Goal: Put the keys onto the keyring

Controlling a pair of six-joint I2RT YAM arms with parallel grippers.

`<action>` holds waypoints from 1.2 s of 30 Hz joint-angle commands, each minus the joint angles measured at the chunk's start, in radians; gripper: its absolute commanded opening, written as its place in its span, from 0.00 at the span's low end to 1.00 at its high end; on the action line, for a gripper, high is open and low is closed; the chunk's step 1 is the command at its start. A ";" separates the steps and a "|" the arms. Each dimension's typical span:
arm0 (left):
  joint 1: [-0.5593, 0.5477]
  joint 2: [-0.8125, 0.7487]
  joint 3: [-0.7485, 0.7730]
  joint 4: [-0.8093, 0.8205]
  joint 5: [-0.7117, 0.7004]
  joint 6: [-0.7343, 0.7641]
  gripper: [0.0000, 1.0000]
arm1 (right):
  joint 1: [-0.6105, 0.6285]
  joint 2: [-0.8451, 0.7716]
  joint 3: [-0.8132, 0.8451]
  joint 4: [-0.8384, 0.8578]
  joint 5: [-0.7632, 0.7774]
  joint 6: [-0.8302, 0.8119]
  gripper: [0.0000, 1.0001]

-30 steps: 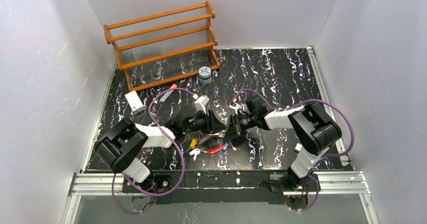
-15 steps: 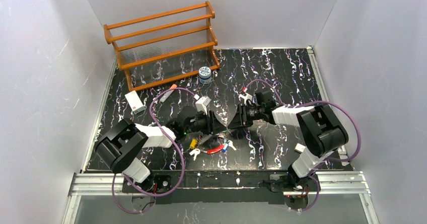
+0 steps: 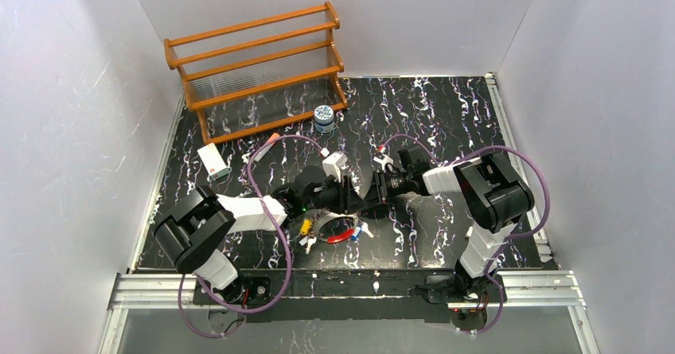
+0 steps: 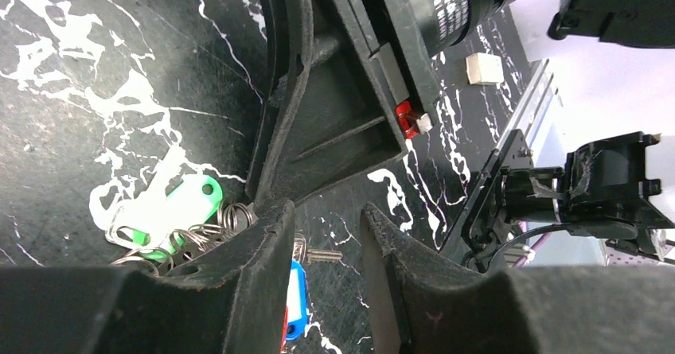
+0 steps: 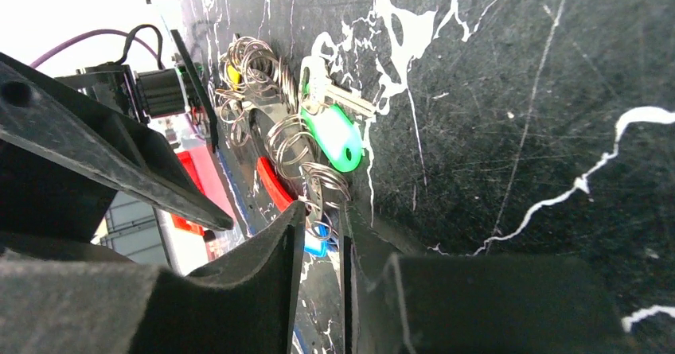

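The keys lie in a bunch on the black mat: a yellow one, a blue one, a green one and several wire rings. The keyring shows its red part among them, with a pale loop behind. My left gripper is open just above the bunch, with a silver key blade and the blue key lying on the mat under its gap. My right gripper has only a narrow gap, with wire rings right at its tips. The two grippers nearly meet above the bunch.
A wooden rack stands at the back left, with a round blue-white jar by its right foot. An orange-tipped marker and a white box lie behind the left arm. A small white block lies near the right edge.
My left gripper has moved right and slightly away, close to the right gripper. My right gripper pulled back to the right, then came left again towards the keys.
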State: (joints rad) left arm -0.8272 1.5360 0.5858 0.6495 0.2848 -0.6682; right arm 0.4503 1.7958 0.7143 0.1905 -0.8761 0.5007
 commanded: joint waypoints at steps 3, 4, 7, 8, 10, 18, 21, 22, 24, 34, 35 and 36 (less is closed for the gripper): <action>-0.024 0.031 0.029 -0.094 -0.115 -0.010 0.36 | 0.019 0.016 -0.014 0.050 -0.052 0.016 0.29; -0.026 0.033 0.029 -0.101 -0.130 -0.014 0.37 | 0.022 0.017 -0.018 0.052 -0.053 0.017 0.29; -0.026 0.042 0.033 -0.128 -0.157 -0.017 0.37 | 0.035 0.022 -0.024 0.058 -0.058 0.022 0.28; -0.026 0.042 0.032 -0.135 -0.164 -0.018 0.37 | 0.040 0.023 -0.027 0.059 -0.058 0.023 0.27; -0.027 0.039 0.029 -0.144 -0.176 -0.018 0.37 | 0.047 0.027 -0.031 0.063 -0.060 0.025 0.27; -0.026 0.011 0.019 -0.164 -0.206 -0.023 0.39 | 0.056 0.028 -0.041 0.067 -0.057 0.029 0.26; -0.027 -0.012 0.009 -0.158 -0.212 -0.015 0.39 | 0.059 0.022 -0.045 0.067 -0.055 0.031 0.25; -0.026 -0.023 0.005 -0.154 -0.215 -0.012 0.39 | 0.060 0.015 -0.049 0.067 -0.050 0.032 0.25; -0.026 -0.046 -0.009 -0.133 -0.220 -0.010 0.40 | 0.060 -0.006 -0.054 0.068 -0.041 0.030 0.25; -0.026 -0.098 -0.057 -0.097 -0.234 -0.035 0.39 | 0.030 -0.110 0.008 0.025 0.068 -0.011 0.29; -0.026 -0.094 -0.057 -0.097 -0.234 -0.043 0.39 | 0.026 -0.101 0.018 0.018 0.071 -0.016 0.31; -0.026 -0.087 -0.057 -0.097 -0.234 -0.049 0.39 | 0.024 -0.087 0.029 0.005 0.071 -0.023 0.31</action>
State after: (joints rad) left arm -0.8486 1.4624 0.5465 0.5449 0.0742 -0.6975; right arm 0.4927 1.7092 0.6888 0.2264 -0.8368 0.5121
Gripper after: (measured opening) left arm 0.394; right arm 0.299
